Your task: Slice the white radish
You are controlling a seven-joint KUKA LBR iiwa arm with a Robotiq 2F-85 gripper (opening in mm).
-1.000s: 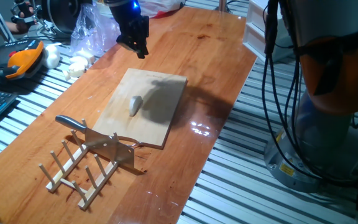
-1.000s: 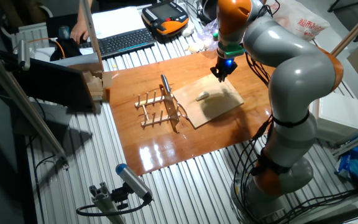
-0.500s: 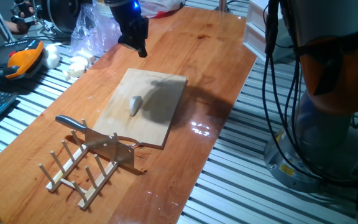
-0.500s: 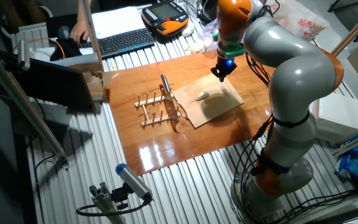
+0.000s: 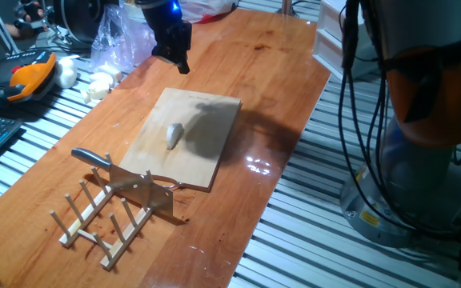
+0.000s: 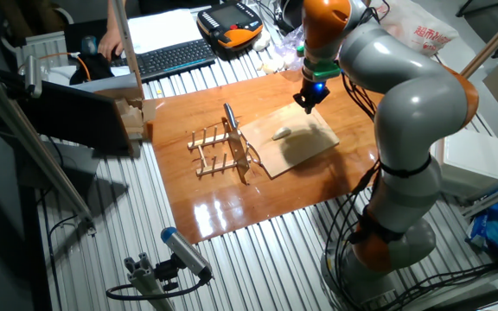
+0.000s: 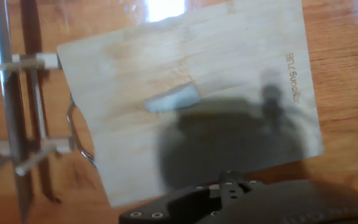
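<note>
White radish (image 5: pixel 173 134): one whole chunk, lying near the middle of the wooden board (image 5: pixel 206 120) on my surface (image 5: pixel 262 72). Knife (image 5: pixel 94 160): resting on the wooden rack (image 5: pixel 106 220) beside the board. Pincer (image 5: pixel 181 62): hovering above the board's far edge, holding nothing I can see; it is shut.

a robotics lab: teach pendant (image 6: pixel 230 21), keyboard (image 6: pixel 169 58), cables and aluminium-profile bench (image 5: pixel 310 232).

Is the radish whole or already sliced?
Whole: the radish lies as one piece on the board; the knife sits in the rack.
</note>
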